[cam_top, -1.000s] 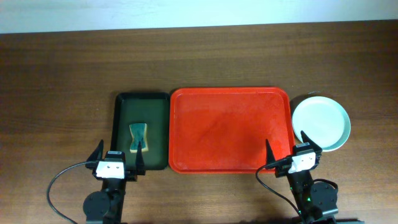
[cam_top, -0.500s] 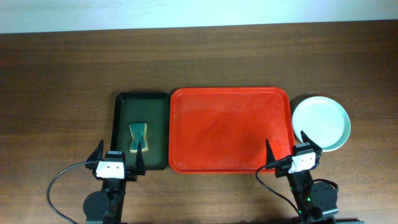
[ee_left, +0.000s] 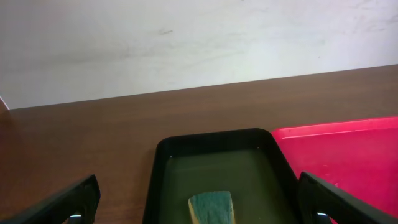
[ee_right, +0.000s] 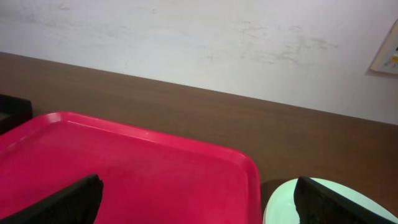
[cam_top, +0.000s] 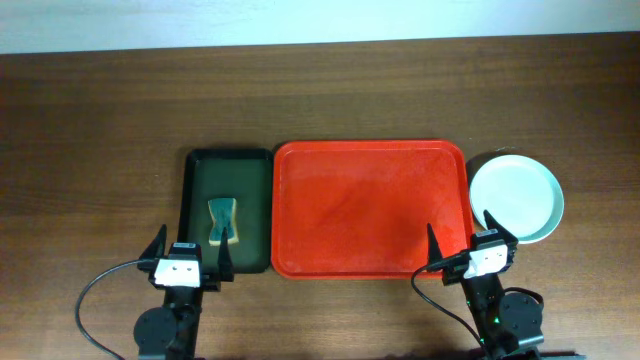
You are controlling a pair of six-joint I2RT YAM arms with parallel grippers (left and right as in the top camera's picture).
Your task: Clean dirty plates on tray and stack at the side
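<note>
Both arms sit at the 6 o'clock edge of the desk: the left pincer and the right pincer each stand spread wide, empty, fingers clear of everything. The plates, pale blue-green on top and of a number I cannot tell, lie at about 1 o'clock from the right pincer, just beside the tray at its 3 o'clock side. A sponge in the dark green tray lies at 1 o'clock from the left pincer.
</note>
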